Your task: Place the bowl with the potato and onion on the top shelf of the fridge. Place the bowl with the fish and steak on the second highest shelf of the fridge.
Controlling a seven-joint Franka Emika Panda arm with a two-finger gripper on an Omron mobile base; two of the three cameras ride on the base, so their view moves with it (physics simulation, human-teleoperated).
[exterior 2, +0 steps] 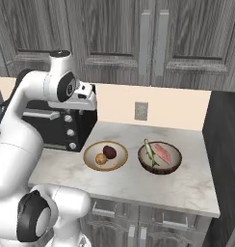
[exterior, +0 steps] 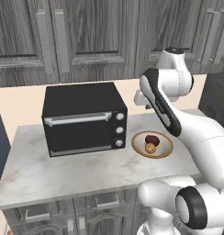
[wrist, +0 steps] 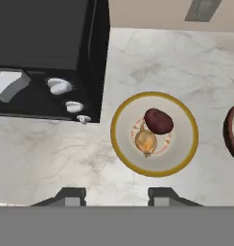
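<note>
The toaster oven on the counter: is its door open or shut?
Shut. The toaster oven has its front door flat against the body, and the silver handle lies level across the top of the door, with no gap in view.

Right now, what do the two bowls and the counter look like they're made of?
Tan bowl: probably glazed ceramic, with a smooth cream inside and a gold-brown rim band.
Brown bowl: dark, matte, rough-edged; could be wood or stoneware, the look leaves it open.
Counter: marble-look stone, pale with grey veining and an even polished surface. All rendered, so these are texture cues only.
</note>
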